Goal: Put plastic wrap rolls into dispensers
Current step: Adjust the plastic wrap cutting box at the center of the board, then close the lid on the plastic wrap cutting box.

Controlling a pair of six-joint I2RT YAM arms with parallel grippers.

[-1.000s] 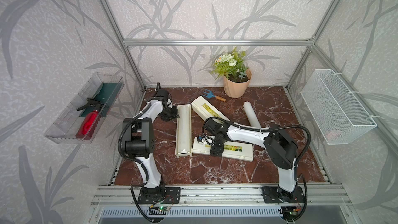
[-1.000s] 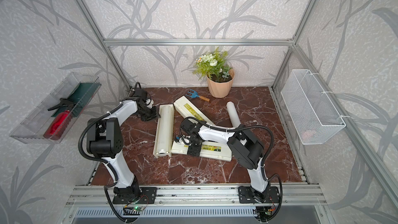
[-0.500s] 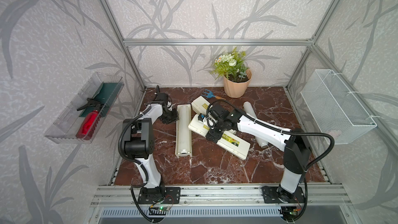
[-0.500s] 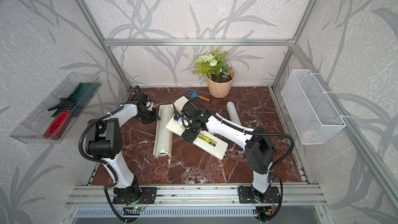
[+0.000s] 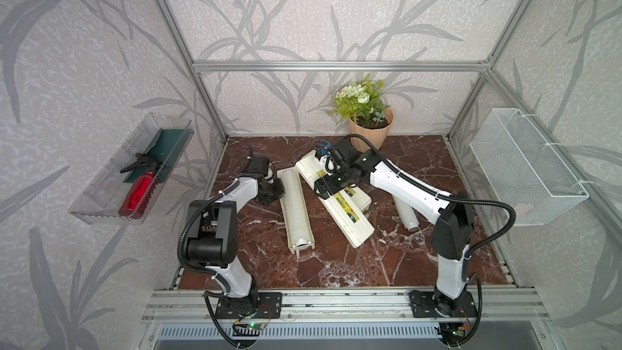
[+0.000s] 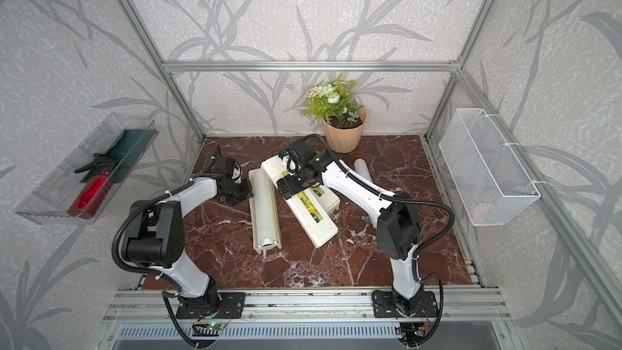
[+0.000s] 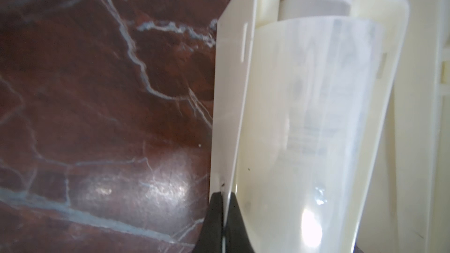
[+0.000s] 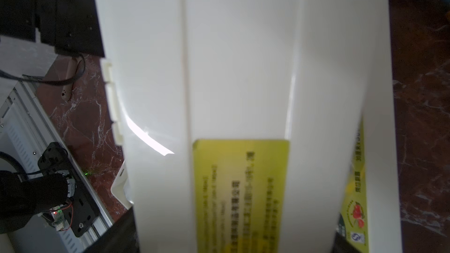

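1 plastic wrap roll [image 7: 316, 118] already lies seated in the open dispenser [image 7: 231, 93], its narrow tube end in the notch at the end wall. The left tool [image 7: 222, 195] is closed tight, pinching that dispenser's thin side wall and nothing else. It is shifting and turning the dispenser.

Just beside the open dispenser, on the side toward the right arm and angled away from it, lies a closed dispenser [image 5: 350, 220] with a yellow-green label on its lid. The right tool [image 5: 328, 187] has it across its width, jaws spread wide against both long sides. Under its far end sits a 2nd closed dispenser [image 5: 307, 169], whose corner nearly meets the open dispenser's far end. I cannot tell whether the near end of the gripped one is clear of the bench [image 5: 336, 264].

The loose roll [image 5: 406, 213] lies beyond both closed dispensers from the open one, partly hidden under the right arm.

So the step in hand is readying a box for the remaining roll. The next move likely calls for setting the gripped dispenser flat on bare bench, clear of the other 2. Then its hinged lid must be lifted before the loose roll is fetched. The wide grip on smooth plastic could slip.
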